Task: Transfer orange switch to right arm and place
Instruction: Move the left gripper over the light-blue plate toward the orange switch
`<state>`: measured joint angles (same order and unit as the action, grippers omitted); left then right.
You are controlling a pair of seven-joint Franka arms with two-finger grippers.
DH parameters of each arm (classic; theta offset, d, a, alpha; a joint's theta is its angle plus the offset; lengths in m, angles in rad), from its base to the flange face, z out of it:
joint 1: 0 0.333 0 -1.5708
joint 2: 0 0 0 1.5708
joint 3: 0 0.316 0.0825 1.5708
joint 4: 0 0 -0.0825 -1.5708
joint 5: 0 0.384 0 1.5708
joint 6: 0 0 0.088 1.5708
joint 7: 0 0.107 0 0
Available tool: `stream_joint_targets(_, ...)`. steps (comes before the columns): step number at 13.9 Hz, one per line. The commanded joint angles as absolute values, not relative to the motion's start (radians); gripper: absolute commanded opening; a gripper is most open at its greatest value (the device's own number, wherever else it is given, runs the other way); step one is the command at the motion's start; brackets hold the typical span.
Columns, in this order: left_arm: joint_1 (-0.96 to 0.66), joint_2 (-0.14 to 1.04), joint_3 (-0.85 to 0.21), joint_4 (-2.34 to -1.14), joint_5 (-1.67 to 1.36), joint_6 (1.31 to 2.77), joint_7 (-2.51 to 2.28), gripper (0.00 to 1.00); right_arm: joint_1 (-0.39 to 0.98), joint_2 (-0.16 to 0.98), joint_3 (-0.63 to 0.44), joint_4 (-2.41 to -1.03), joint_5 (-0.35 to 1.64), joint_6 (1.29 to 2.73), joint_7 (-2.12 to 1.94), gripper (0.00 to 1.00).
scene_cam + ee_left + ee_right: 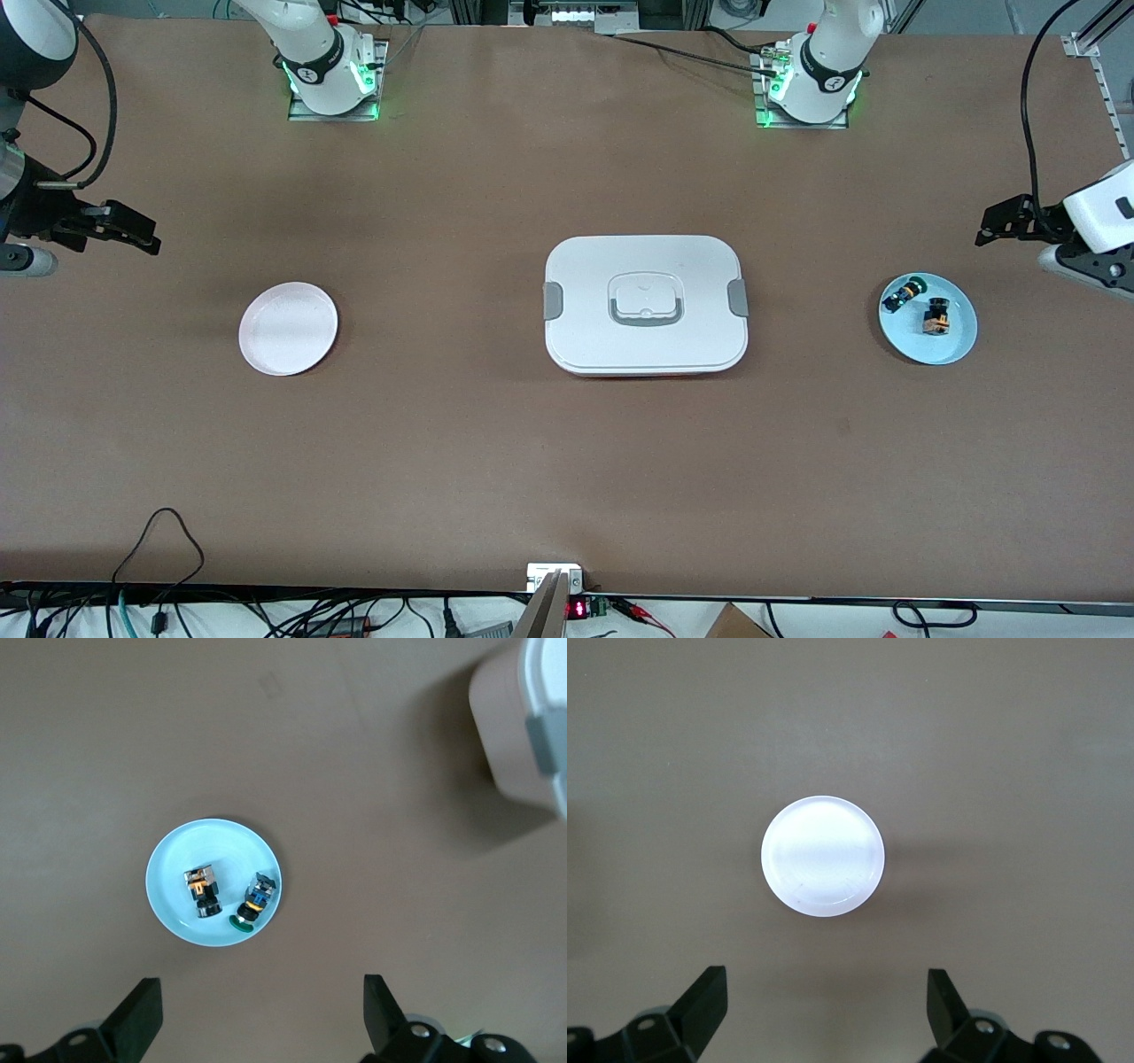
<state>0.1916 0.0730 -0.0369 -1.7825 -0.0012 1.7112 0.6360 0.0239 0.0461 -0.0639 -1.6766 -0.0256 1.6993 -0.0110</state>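
From my station I see the orange switch (935, 319) lying on the pale blue plate (957, 350) at the left arm's end of the counter (567, 461), beside a small black cylinder part (904, 293) with green and blue bits; the two are close but apart, and the switch sits a little nearer the front camera. That plate puts the switch within the left arm's reach only, which I take as the reason for a handover at all. My left pincer (1005, 221) hangs in the air near the counter's edge at that end, close to the blue plate, its jaws wide and holding nothing; in its wrist view the fingertips (142, 1014) frame the plate (168, 895) and the switch (203, 890) from above, so I judge it is lined up to come down on the switch. My right pincer (124, 232) hangs at the right arm's end, also wide and empty, and its wrist view looks straight down on the bare white plate (822, 856), which I read as the place where the switch should end. The big white lidded box (645, 304) sits shut in the middle of the counter between the two plates, so I expect the pass must go above it. Nothing has been picked yet
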Motion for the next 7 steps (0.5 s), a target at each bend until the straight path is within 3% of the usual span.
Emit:
stream_joint_targets(1,0.219,0.083,-0.034,-1.862,-0.008,1.793,0.875,1.0,0.021,0.054,-0.06,-1.655,-0.012,1.68,-0.018,1.0)
stream_joint_targets(7,0.267,0.164,-0.032,-1.97,0.008,1.962,1.429,1.0,0.023,0.054,-0.058,-1.655,-0.012,1.68,-0.014,1.0)
